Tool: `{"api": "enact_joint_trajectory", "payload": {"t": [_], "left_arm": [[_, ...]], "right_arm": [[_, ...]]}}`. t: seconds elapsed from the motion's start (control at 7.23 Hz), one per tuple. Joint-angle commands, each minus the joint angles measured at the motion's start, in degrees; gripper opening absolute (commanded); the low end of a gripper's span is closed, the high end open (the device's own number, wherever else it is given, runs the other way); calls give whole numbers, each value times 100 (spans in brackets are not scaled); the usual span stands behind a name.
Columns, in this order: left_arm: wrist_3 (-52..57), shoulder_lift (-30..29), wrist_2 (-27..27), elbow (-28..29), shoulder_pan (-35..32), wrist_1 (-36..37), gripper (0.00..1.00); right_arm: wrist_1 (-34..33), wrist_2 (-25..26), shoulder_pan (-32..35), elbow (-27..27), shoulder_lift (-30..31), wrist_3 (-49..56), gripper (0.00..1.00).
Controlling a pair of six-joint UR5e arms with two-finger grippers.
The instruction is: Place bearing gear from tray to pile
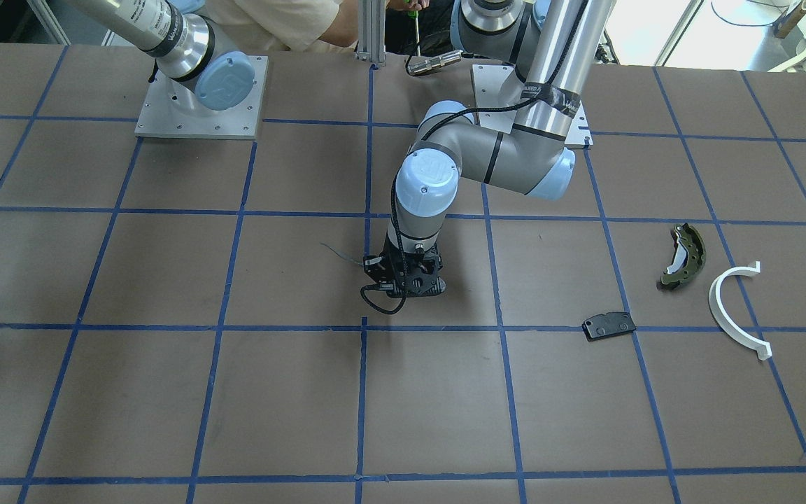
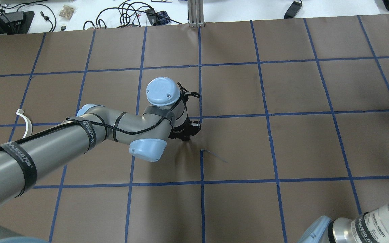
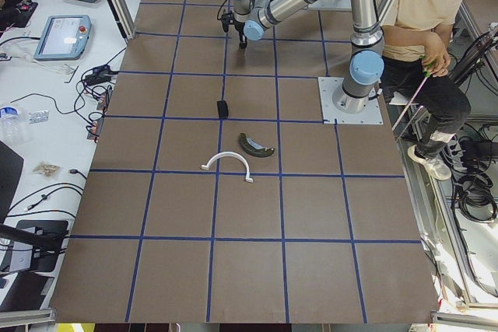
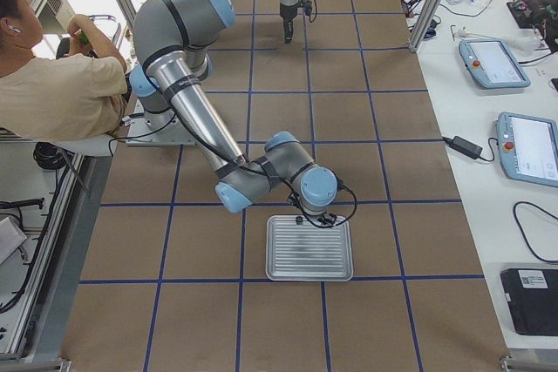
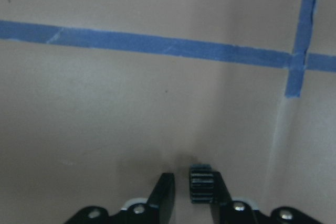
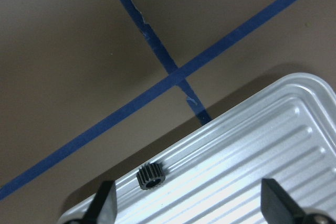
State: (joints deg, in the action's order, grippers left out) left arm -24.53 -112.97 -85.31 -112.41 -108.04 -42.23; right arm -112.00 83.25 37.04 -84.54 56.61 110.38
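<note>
In the left wrist view a small black bearing gear [image 5: 201,184] sits between the fingers of my left gripper [image 5: 192,183]. It rests against the right finger, with a gap to the left finger [image 5: 167,195]. This gripper [image 1: 408,287] is low over the middle of the table, well away from the pile. The pile is an olive-green brake shoe [image 1: 684,255], a white half-ring [image 1: 735,308] and a black pad [image 1: 609,325]. My right gripper [image 6: 191,203] is open above the silver tray [image 6: 252,156], where another black gear [image 6: 151,176] lies near the tray's corner.
Blue tape lines grid the brown table. The tray [image 4: 309,250] lies at the table's right end and the pile [image 3: 227,165] at its left end. A seated person [image 3: 424,29] is behind the arm bases. Pendants and cables lie on the side bench [image 4: 501,63].
</note>
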Motion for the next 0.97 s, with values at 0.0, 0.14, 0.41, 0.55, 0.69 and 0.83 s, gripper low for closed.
{"api": "enact_joint_trajectory", "payload": {"t": [0.0,0.14,0.41,0.55,0.69,0.83], "left_arm": [[297,152,-3,201,230,-266,0],[395,274,-3,202,492,-477,0],[1416,731,-99,-34,1395,-1187,0],[2347,915,-265,-227,1922,-1399,0],[3252,1039,-554,-455,2502,-1375,0],[4271,1084,-801,-614,3073,-1262,0]], "right_arm": [[64,7,5,-18,-158,114,96],[21,16,5,-10,-307,132,92],[20,130,5,-1,-344,176,85],[29,130,-4,-1,-335,176,84],[72,243,5,-1,-326,176,82],[64,427,5,-1,-335,185,80]]}}
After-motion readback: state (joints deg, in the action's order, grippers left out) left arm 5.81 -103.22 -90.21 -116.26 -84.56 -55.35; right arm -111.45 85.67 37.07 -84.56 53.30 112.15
